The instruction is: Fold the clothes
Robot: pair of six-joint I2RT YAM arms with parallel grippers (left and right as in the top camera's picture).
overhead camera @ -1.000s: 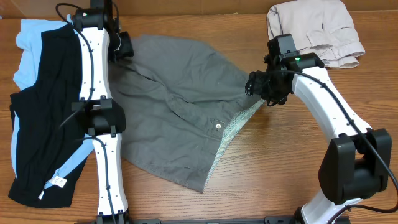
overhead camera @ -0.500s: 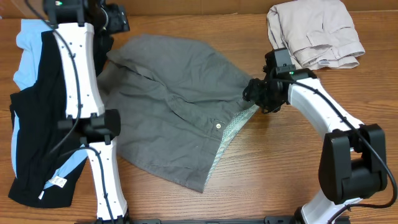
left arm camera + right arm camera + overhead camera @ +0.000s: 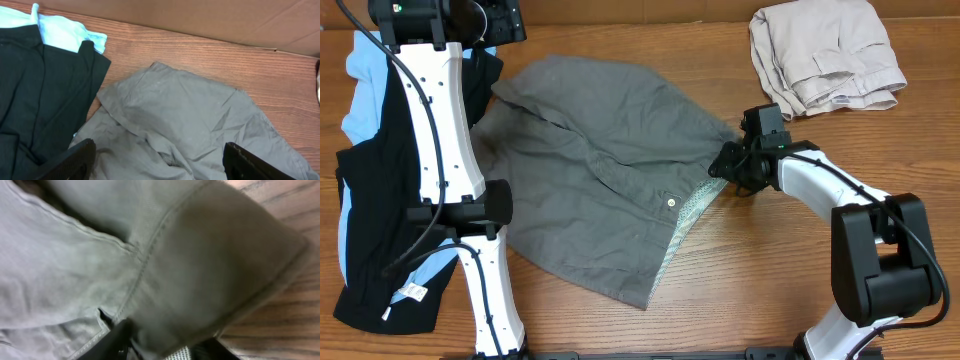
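Shorts [image 3: 600, 190]: spread, first fold pending. Right pincer [image 3: 728, 165] at shorts' waist corner, closing. Left pincer [image 3: 157, 155] apart, over shorts' far edge. Next: clamp, pull shorts right.

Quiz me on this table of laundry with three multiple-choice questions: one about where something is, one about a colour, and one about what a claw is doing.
1. Where does the folded beige garment lie in the overhead view?
A. top right of the table
B. dead centre
C. bottom left

2. What colours is the clothing left of the grey shorts?
A. red and yellow
B. black and light blue
C. green and white

3. How is the left gripper?
A. shut on the shorts
B. holding the beige garment
C. open, holding nothing

Answers:
1 A: it sits by the far right corner, apart from the shorts.
2 B: black cloth lies beside pale blue.
3 C: its wrist view shows the fingers wide apart with nothing held between them.
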